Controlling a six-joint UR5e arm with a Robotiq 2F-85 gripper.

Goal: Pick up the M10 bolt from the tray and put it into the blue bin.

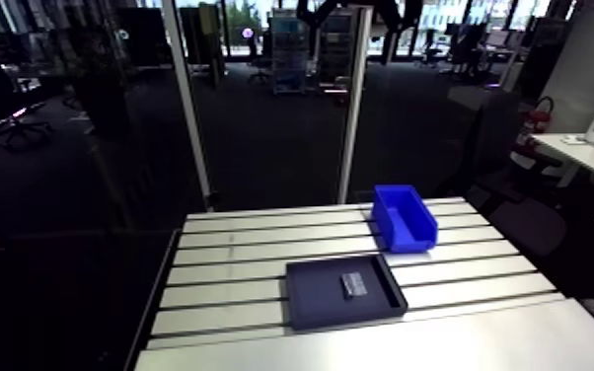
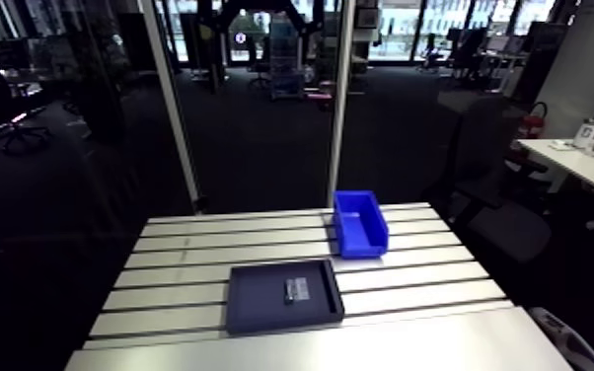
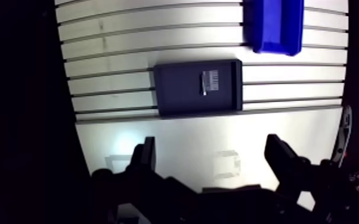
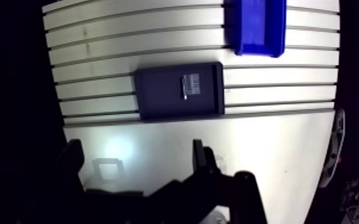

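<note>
- The slotted surface (image 1: pixel 232 266) carries both task things. Its near strip is plain and unslotted.
- The blue bin (image 1: pixel 405 217) stands toward the far right. It sits just beyond the tray's far right corner, with a gap between them, and looks empty.
- The dark tray (image 1: pixel 316 296) lies flat near the middle of the surface, nearer than the bin.
- The jaws hang high over the near plain strip, well short of the tray. In the wrist view they stand wide apart with nothing between them.
- The M10 bolt (image 3: pixel 209 80) appears to be the slim dark, shiny piece just left of the pale ribbed label on the tray floor, right of the tray's centre. It is too small here to make out head from shank.
- Step in hand, as I judge it: the approach, with the pick not yet begun and the bolt still in the tray.
- The next move calls for travelling toward the far side and down until the jaws straddle the slim dark piece. They should be turned to close across its narrow side and kept clear of the tray's right wall.
</note>
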